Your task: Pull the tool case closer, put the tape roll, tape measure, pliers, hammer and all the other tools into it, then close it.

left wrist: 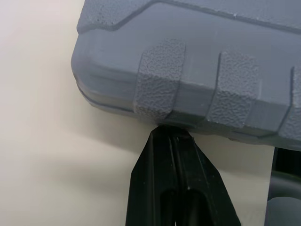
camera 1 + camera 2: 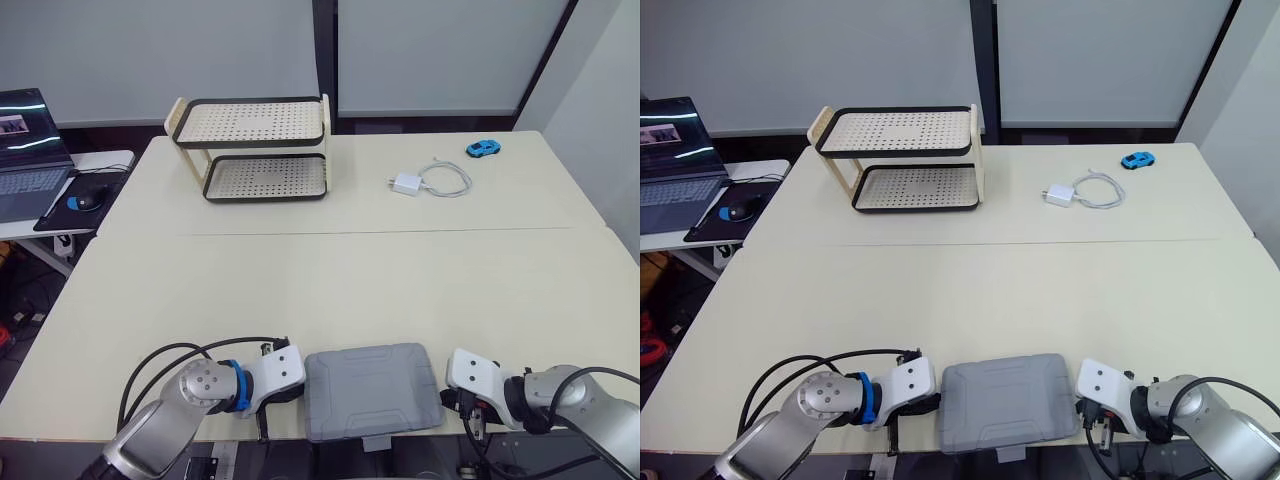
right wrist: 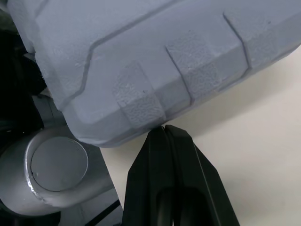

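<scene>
Laptop [image 2: 28,150] sits on a side desk at far left. A two-tier rack [image 2: 255,150] stands at the back of the table [image 2: 350,280]. Left gripper [image 1: 171,134] is clenched, holding nothing, its tips touching the case's left side. The grey tool case [image 2: 372,390] lies closed at the table's near edge, between both grippers. Right gripper [image 3: 164,129] is likewise clenched and empty, tips against the case's right side. Charger [image 2: 406,183] and blue toy car [image 2: 483,149] lie at back right.

Open table [image 2: 350,280] beyond the tool case [image 2: 372,390] — rack [image 2: 255,150], charger [image 2: 406,183] and toy car [image 2: 483,149] stand far back.
</scene>
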Available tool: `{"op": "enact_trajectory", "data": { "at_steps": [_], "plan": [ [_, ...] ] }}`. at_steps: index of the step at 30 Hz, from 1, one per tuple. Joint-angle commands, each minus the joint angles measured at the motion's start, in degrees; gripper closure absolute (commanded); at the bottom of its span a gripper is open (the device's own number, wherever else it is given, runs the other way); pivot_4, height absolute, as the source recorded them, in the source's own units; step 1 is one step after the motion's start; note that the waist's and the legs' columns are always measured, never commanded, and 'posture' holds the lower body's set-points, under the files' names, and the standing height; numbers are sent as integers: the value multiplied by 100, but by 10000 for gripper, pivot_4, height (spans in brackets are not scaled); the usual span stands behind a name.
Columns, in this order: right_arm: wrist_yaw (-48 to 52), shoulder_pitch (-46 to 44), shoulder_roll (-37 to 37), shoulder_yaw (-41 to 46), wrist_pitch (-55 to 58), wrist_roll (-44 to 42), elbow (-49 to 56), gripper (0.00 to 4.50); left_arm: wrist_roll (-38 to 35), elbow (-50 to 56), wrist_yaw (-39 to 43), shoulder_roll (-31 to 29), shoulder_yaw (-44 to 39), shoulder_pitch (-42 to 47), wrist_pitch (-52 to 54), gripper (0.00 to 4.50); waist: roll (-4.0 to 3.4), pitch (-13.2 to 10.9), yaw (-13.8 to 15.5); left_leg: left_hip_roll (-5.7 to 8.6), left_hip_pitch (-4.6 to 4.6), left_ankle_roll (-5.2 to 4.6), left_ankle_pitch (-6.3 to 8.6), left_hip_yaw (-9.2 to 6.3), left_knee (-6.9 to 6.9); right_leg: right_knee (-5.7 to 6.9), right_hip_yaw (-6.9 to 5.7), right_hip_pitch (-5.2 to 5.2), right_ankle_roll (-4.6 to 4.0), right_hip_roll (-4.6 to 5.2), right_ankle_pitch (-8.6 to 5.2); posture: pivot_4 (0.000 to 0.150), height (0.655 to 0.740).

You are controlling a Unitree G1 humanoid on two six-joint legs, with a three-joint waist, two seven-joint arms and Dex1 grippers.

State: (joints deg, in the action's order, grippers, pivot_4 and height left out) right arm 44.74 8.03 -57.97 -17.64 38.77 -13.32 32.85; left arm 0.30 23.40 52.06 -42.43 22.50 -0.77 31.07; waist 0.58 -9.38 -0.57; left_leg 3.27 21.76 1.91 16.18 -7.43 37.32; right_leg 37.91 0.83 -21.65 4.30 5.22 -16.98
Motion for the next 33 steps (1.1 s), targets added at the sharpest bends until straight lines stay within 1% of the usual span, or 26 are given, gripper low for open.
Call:
{"op": "enact_trajectory", "data": {
  "at_steps": [1,10,15,21,26,29,31,32,33],
  "plan": [
    [35,59,63,119,26,-10,237,44742,27,-79,-19,281,273,238,-110,45000,-4,2,52,2,0,0,0,-1,2,1,-1,1,0,0,0,1500,7400],
    [118,178,116,313,198,-39,324,44742,18,-329,51,436,322,436,-128,45000,-6,3,94,3,0,-1,1,-21,48,4,-12,30,3,0,1,1500,7400],
    [94,182,196,329,238,6,312,44742,52,-432,108,414,312,438,-200,45000,-6,3,94,3,0,-1,1,-21,50,5,-11,30,3,0,1,1500,7400],
    [132,170,0,456,49,233,104,44742,211,-755,45,274,189,456,-598,45000,-12,7,94,3,-1,-1,1,-21,50,5,-11,30,3,0,1,1500,7400],
    [365,375,-300,1132,-397,210,-227,44742,67,-1068,-76,89,-375,438,-992,45000,-12,7,95,4,-1,-1,1,-22,52,6,-12,31,4,3,2,1500,7400],
    [610,483,-415,1851,-873,93,-504,44742,-255,-1258,-101,-63,-1077,305,-1384,45000,-8,4,59,3,-1,-1,1,-22,51,7,-15,28,4,-7,2,1500,7400],
    [768,494,-330,2284,-1236,-34,-743,44742,-524,-1414,-23,-143,-1536,233,-1630,45000,-9,4,26,0,-1,-1,1,-19,50,9,-12,24,3,-8,2,1500,7400],
    [847,460,-263,2510,-1356,-152,-876,40899,-574,-1567,-75,-207,-1816,208,-1831,43167,-9,4,24,-1,-2,-1,1,-19,50,9,-10,24,3,-9,2,1500,7400],
    [921,416,-194,2720,-1454,-277,-1020,38851,-633,-1730,-29,-327,-2066,153,-1984,41187,-9,3,24,-5,-2,-1,1,-18,49,7,-10,24,3,-8,2,1500,7400]
  ]
}}
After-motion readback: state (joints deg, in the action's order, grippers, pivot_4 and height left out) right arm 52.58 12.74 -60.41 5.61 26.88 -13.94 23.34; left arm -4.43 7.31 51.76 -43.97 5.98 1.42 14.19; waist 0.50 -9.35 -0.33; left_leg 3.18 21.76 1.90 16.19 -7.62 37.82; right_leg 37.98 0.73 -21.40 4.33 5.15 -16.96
